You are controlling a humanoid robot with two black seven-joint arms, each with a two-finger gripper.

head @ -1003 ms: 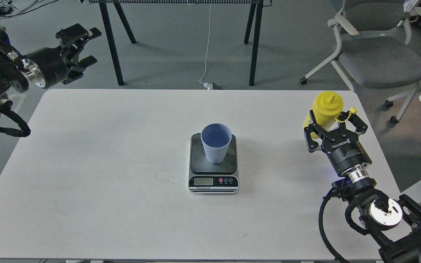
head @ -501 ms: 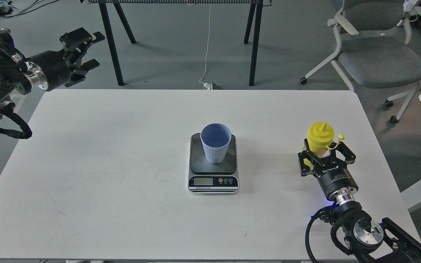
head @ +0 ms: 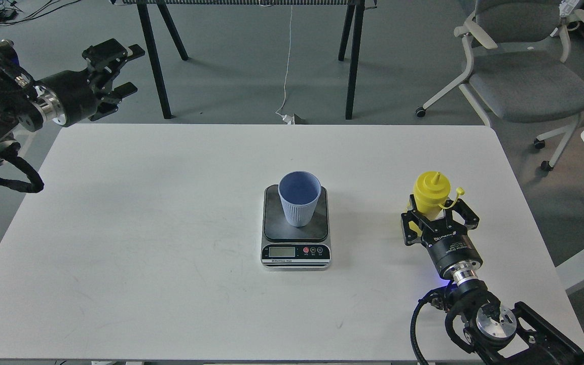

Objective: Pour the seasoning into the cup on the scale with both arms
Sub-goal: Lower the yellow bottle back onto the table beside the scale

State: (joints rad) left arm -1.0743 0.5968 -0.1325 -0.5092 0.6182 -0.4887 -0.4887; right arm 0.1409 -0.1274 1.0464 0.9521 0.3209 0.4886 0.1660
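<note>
Head view shows the right gripper [head: 436, 219] with its jaws clamped on the upper body of the seasoning [head: 429, 195], which stands upright with its nozzle up and the small tethered cap hanging off to one side, well to the right of the cup [head: 299, 198]. The risk, as I judge it, is in the squeeze: the soft plastic could give under pressure and spurt early, or the bottle could slip during tilting and miss the cup's narrow mouth, soiling the scale [head: 296, 227] (its display faces the near edge). A bump would shift the light cup on the weighing plate. The left gripper [head: 118, 70], jaws apart and holding nothing, hangs beyond the far left corner of the surface [head: 145, 228]. Nothing lies between bottle and cup; an office chair [head: 520, 71] and table legs [head: 157, 66] stand well clear behind
</note>
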